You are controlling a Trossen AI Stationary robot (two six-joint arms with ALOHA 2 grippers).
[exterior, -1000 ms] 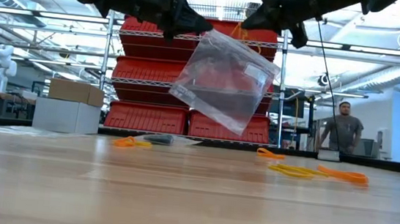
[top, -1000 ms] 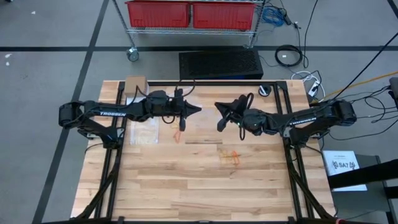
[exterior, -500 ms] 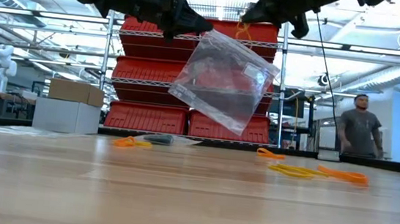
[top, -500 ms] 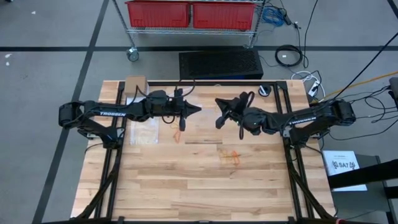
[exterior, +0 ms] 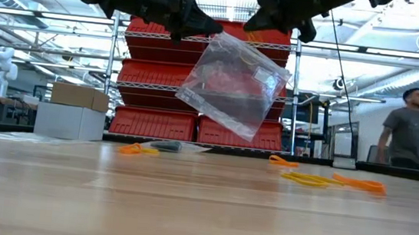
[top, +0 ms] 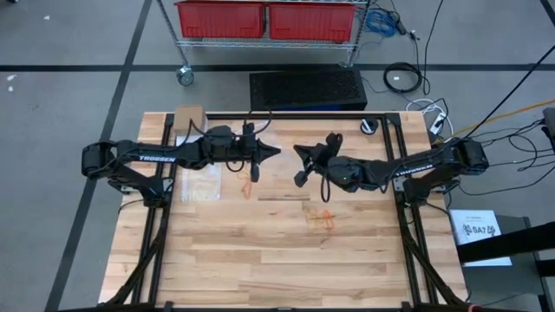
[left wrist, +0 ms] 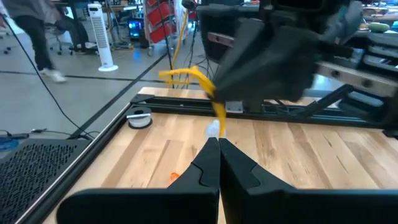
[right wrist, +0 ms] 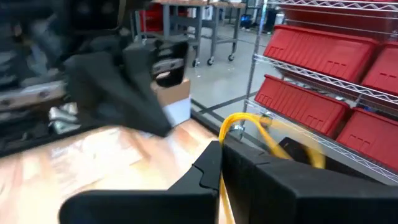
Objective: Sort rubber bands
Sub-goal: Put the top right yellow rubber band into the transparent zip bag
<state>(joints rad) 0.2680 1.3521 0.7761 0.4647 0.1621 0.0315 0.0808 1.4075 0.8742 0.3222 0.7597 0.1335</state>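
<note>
The rubber bands [exterior: 308, 178] are feather-light, soft, stretchy loops that lie flat on the desk [top: 260, 251]; they will likely flop and cling to a fingertip, so the sensible hold is a pinch across one strand, lifting a single loop clear of its neighbours. A loose orange and yellow cluster lies on the desk well below both sets of fingers, and one yellow band [right wrist: 261, 134] hangs pinched between the right gripper [top: 299, 165]'s fingers [right wrist: 214, 168], which are pressed together on it. The left gripper [top: 273, 152]'s fingers [left wrist: 214, 165] are also closed, clamping the upper edge of a clear plastic bag [exterior: 232, 81] that dangles beneath them, slack and slippery, its mouth hard to make out. Compared with a second ago, the right fingers have slid closer to the left fingers and the bag's top, carrying the band along, while the left arm and the bag have barely shifted; a person in the room behind has walked across.
</note>
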